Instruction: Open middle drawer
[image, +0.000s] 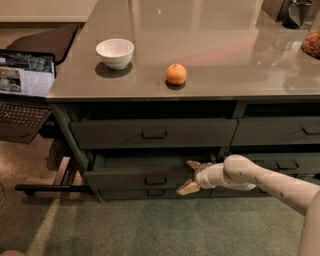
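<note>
The middle drawer (135, 176) is a dark grey-green flat front with a small dark bar pull (155, 180). It stands pulled partway out from under the counter, with a dark gap showing above its top edge. My gripper (188, 176) is at the drawer's right end, to the right of the pull. Its two tan fingers (192, 164) are spread apart, one near the drawer's top edge and one near its bottom edge. My white arm (260, 182) reaches in from the lower right.
The top drawer (152, 133) above is pushed in, and the bottom drawer (150, 193) sits low beneath. The grey countertop (225, 55) holds a white bowl (115, 52) and an orange (176, 74). A laptop (25, 82) stands at the left. More drawers (280, 131) are at the right.
</note>
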